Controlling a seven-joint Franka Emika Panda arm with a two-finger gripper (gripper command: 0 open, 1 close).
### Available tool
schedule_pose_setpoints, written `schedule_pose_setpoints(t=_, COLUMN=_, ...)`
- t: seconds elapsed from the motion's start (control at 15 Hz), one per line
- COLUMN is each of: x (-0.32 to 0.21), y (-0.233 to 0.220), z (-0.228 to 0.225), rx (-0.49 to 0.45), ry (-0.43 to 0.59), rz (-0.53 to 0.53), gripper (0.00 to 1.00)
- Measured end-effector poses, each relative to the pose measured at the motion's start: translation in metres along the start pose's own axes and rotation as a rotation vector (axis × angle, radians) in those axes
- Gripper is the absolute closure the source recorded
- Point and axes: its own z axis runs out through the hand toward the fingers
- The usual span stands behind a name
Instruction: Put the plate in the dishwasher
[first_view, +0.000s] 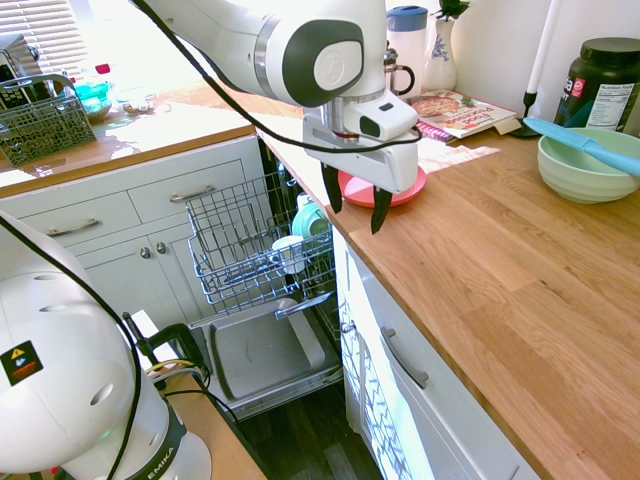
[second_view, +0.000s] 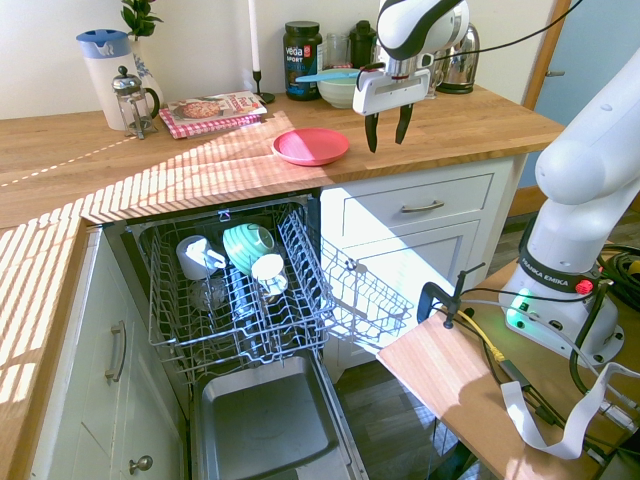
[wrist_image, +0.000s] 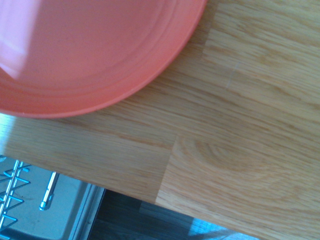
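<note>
A kitchen with a wooden worktop (second_view: 200, 165) was shown. One plate (second_view: 310, 146) lay flat on the worktop, above the open dishwasher (second_view: 240, 300). One gripper (second_view: 387, 128) was held beside the plate, fingers parted, empty. Two green bowls were seen.

Glossy white rounded arm segments with grey joint caps; above the gripper (first_view: 354, 206), a white boxy hand with a small dark module; two tapered black fingers (first_view: 380, 211); black cable draped along the arm
</note>
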Motion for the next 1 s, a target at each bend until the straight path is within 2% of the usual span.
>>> schedule_pose_setpoints(t=0.13, x=0.001, y=0.000, z=-0.001, rx=0.007, ry=-0.003, rz=0.008, gripper=0.00)
schedule_pose_setpoints(t=0.47, x=0.044, y=-0.014, z=-0.028, rx=0.183, ry=0.044, rz=0.099, gripper=0.00)
schedule_pose_setpoints(t=0.6, x=0.060, y=-0.026, z=-0.012, rx=0.247, ry=0.029, rz=0.112, gripper=0.00)
schedule_pose_setpoints(t=0.87, x=0.082, y=-0.051, z=0.048, rx=0.344, ry=-0.024, rz=0.125, gripper=0.00)
schedule_pose_setpoints(t=1.0, x=0.086, y=-0.053, z=0.050, rx=0.400, ry=-0.027, rz=0.151, gripper=0.00)
